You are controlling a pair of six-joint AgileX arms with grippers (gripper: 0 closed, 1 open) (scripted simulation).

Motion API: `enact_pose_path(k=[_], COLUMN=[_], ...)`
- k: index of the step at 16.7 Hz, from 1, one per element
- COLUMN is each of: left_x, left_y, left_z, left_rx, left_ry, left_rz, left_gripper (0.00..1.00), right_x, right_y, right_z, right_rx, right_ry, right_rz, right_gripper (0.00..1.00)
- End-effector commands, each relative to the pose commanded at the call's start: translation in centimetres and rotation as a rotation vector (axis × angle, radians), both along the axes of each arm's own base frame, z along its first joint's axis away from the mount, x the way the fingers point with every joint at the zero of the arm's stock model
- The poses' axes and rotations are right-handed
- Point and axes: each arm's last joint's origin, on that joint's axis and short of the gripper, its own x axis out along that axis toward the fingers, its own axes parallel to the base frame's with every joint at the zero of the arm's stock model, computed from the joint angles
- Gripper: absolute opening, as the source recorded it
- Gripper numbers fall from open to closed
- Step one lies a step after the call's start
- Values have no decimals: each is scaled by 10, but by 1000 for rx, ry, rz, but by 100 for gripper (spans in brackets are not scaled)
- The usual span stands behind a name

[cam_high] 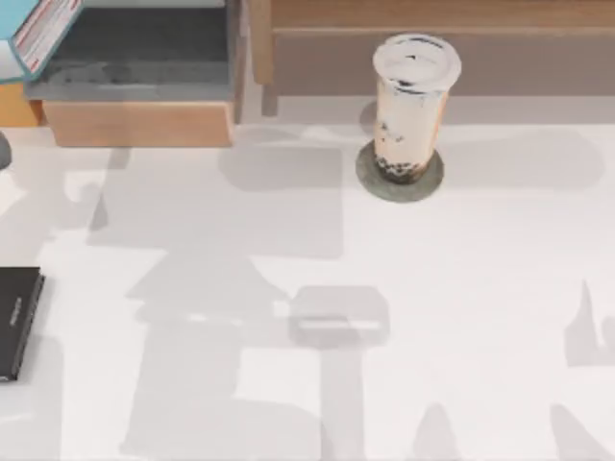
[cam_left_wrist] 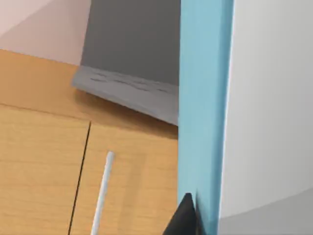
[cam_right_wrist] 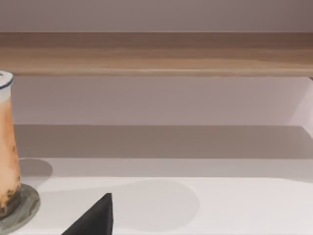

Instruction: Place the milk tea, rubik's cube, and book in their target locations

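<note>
The milk tea [cam_high: 411,106] stands upright at about one o'clock on the white table [cam_high: 461,317] in the top view, its long axis vertical and its white lid facing the overhead camera. Dark pearls sit at the bottom of the cup, which rests centred on a round grey coaster [cam_high: 369,180]. Just behind it, toward twelve o'clock, runs a long wooden shelf [cam_high: 432,19].

The book [cam_high: 38,29] appears at about eleven o'clock, at the top view's far corner, lifted above a grey tray [cam_high: 135,58] that tops a wooden cabinet [cam_high: 139,123]. Its teal cover, white page edges and red stripe are visible, and its long axis slants from the corner down toward the table's left side. In the left wrist view the book's [cam_left_wrist: 203,98] teal edge runs as a tall vertical band close to the camera, with a pale broad face beside it. A dark finger [cam_left_wrist: 183,218] of the left gripper touches the teal edge near its lower end; how far the claw is open, and whether it truly clamps the book, cannot be told. Behind the book lie the grey tray [cam_left_wrist: 127,90] and the cabinet [cam_left_wrist: 44,161] front with a pale bar handle [cam_left_wrist: 102,191].

A flat black slab [cam_high: 17,322] lies at nine o'clock on the table's left side.

The right wrist view looks level across the table toward the shelf [cam_right_wrist: 156,54], with the milk tea [cam_right_wrist: 7,147] on its coaster [cam_right_wrist: 24,213] well off to one side. A dark fingertip [cam_right_wrist: 95,220] of the right gripper pokes in low; its opening cannot be told.
</note>
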Motion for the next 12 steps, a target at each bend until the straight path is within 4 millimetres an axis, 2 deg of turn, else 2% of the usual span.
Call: enact_pose_path(k=[3,5,7,9,12], left_x=[-51,-86,-115,-132,-138], left_y=[36,49,52,52,51], left_z=[-51,-82,-104,-118,-122], left_rx=[212,269,283,278,274], left_ry=[149,253,333,379,395], left_rz=[30,38,38,33,30], left_gripper=[0,0,0,0,0], right_x=[0,0,0,0,0], right_y=[0,0,0,0,0], right_z=[0,0,0,0,0], right_rx=[0,0,0,0,0], right_ry=[0,0,0,0,0], right_rz=[0,0,0,0,0], right_gripper=[100,100,100,100,100])
